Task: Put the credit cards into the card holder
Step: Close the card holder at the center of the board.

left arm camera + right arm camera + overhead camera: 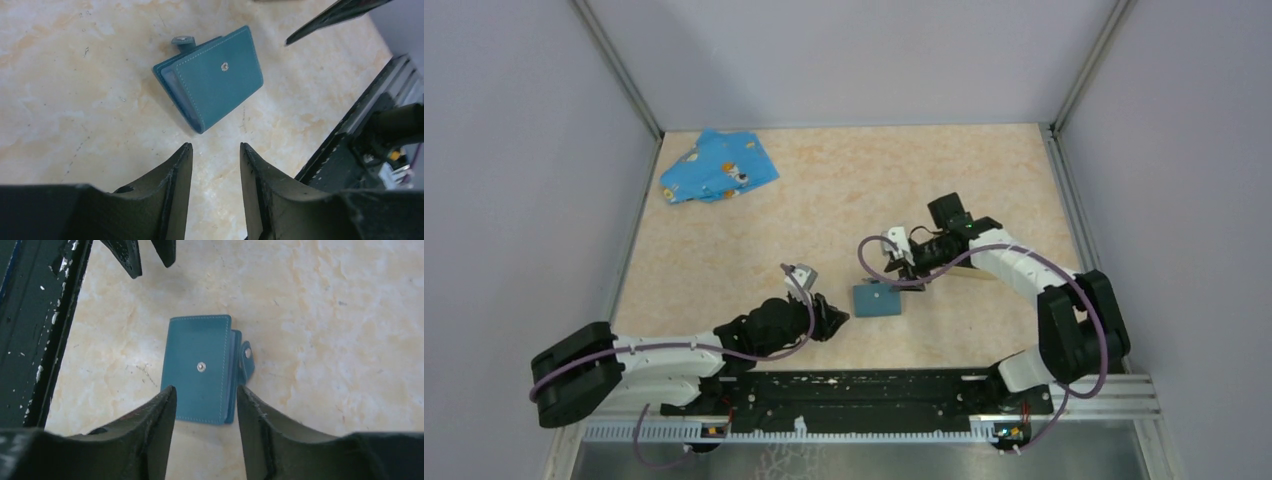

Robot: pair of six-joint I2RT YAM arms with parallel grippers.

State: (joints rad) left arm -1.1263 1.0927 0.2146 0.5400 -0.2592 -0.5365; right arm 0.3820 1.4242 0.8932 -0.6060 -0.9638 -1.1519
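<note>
Hovering apart and empty, left claw point(215, 146) and right claw point(206, 388) flank the folded blue case point(877, 298) on the table point(824, 200). Cards are probably inside, so next comes opening it. The holder is not clearly visible.

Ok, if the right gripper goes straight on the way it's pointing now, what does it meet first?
Most likely the blue case, lying flat on the table straight ahead of the right gripper's open fingers. Depth is unclear, so I can't say how near it is.
</note>
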